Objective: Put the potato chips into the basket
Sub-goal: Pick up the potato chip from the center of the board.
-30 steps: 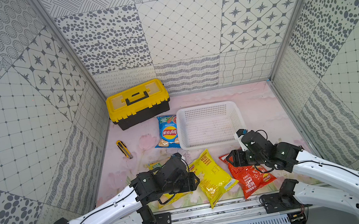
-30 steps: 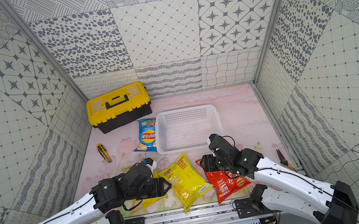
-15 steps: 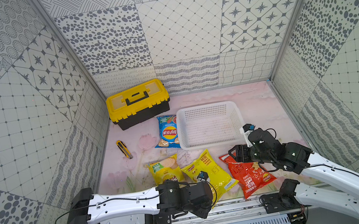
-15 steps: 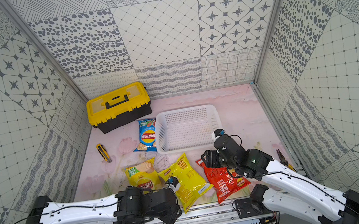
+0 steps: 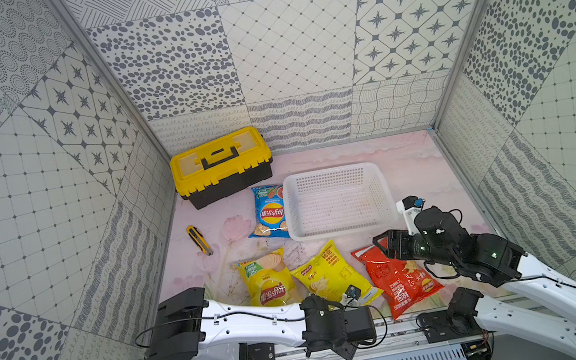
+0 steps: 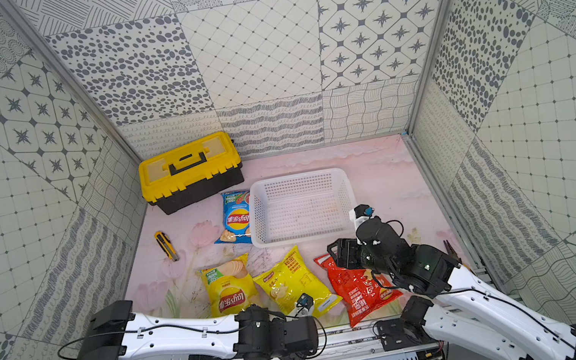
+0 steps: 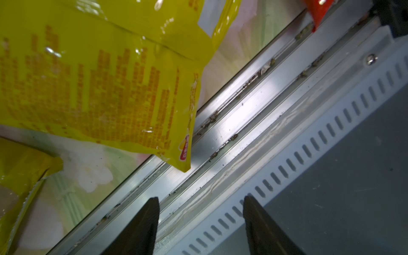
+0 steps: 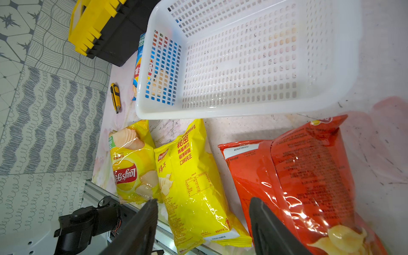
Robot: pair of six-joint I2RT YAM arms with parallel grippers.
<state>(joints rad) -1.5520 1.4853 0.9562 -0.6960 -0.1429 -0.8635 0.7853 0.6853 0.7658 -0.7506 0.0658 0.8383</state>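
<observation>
Left gripper [image 7: 201, 198] drew back over the rail [image 7: 231, 123], right gripper [image 8: 203, 199] above red bag [image 8: 309, 172], each with jaws apart

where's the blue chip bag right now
In both top views the shiny blue crinkly chip bag lies flat right beside the left wall of the white perforated plastic basket, just in front of the yellow-and-black toolbox.

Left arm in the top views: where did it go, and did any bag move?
The left gripper, open and empty, pulled back from over the leftmost yellow crinkly chip bag to the metal front rail, uncovering it. The right gripper rose above the red shiny chip bag. Nothing was picked up; all bags and the white perforated plastic basket stayed put.
</observation>
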